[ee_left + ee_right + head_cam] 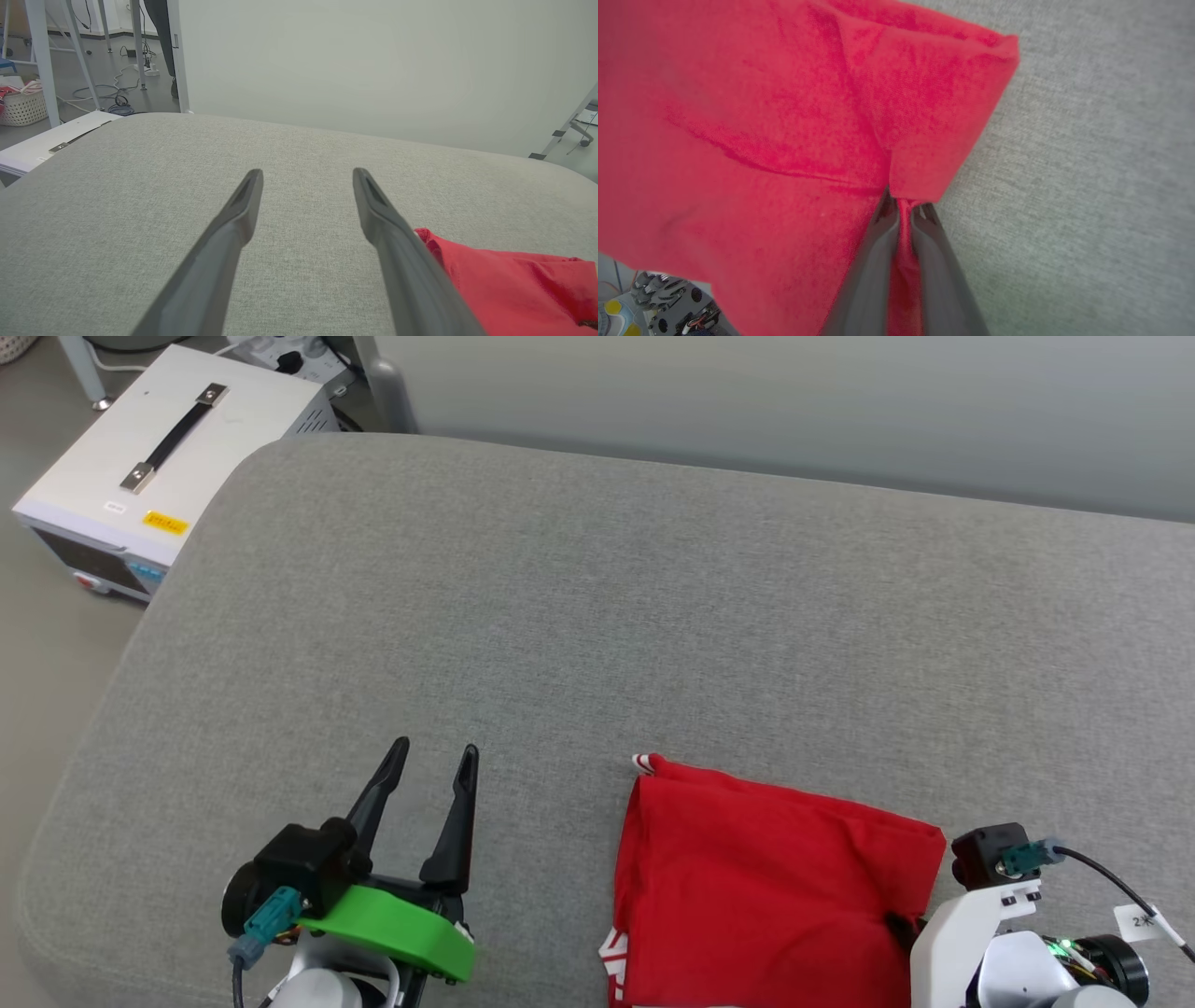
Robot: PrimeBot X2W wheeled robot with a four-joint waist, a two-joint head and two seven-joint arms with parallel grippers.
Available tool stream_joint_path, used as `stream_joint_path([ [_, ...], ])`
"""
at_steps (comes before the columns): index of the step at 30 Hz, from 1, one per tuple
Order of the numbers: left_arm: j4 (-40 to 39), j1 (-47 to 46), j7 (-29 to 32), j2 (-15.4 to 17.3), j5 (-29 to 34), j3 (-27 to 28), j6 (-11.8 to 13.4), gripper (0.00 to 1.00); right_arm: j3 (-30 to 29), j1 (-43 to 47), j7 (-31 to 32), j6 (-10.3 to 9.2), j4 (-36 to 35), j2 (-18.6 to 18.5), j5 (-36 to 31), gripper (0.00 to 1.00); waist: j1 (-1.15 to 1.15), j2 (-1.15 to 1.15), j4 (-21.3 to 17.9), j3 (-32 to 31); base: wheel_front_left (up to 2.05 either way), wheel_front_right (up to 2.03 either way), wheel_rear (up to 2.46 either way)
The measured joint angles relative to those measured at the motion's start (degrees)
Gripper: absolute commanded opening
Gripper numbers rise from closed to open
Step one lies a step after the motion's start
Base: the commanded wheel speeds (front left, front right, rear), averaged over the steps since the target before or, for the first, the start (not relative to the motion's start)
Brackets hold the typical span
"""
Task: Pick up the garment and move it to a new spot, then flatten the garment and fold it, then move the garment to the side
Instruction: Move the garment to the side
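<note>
On the grey pad (597,616), at its near edge and right of its middle: the garment (775,887), folded into a red block, rumpled on top. Shows a scrap of red-and-white striped trim at the corner pointing toward the pad's far edge. Shows also a sliver of white marking low on the side facing the pad's left end, cut off by the head view's bottom edge and too partial to read. Keeps chest print and sleeves out of sight inside the fold.

At the garment's edge nearest the pad's right end: the right pincer (906,205), clamped narrow on a pinch of red cloth (761,140), with a pucker squeezed between the two dark fingers (873,280). From the head, mostly covered by the white right wrist (962,933) and by the cloth itself; just a dark bit at the hem.

Over the pad's near left part, well apart from the garment (509,284): the left pincer (436,747), spread wide, holding nothing, tips (254,175) aimed toward the pad's far edge. Not resting on the pad but hanging above it.

Off the pad's far left corner, on the floor: a white box (177,439) with a black strap handle. Beyond it, a pale woven basket (23,107), cut by the picture's edge, contents too blurred to name.
</note>
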Motion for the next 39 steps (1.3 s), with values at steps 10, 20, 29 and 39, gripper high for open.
stream_joint_path([
  [10, -0.4, 0.1, 0.0, 0.1, -0.2, -1.8, -0.1, 1.00, 7.2, -3.5, -2.8, 0.04, -5.8, -11.3, -5.8, 0.00, 0.00, 0.00, -5.3, -1.4, 0.00, 0.00, 0.00],
  [20, -2.5, 0.1, 0.0, 0.2, -0.2, -3.0, -0.1, 1.00, 14.1, -10.6, -0.5, 0.02, -9.2, -26.8, -4.6, 0.00, 0.00, 0.00, -14.6, -1.5, 0.00, 0.00, 0.00],
  [29, -6.5, -0.8, 0.0, 1.9, 0.3, -5.1, -0.1, 1.00, 15.2, -19.5, -4.3, 0.02, -3.3, -35.4, -5.2, 0.00, 0.00, 0.00, -23.1, 1.3, 0.00, 0.00, 0.00],
  [39, -12.9, -5.8, 1.6, 4.4, 1.6, -5.4, -0.1, 1.00, 9.8, -25.5, -13.9, 0.02, 11.8, -38.0, -6.5, 0.00, 0.00, 0.00, -26.7, 9.9, 0.00, 0.00, 0.00],
])
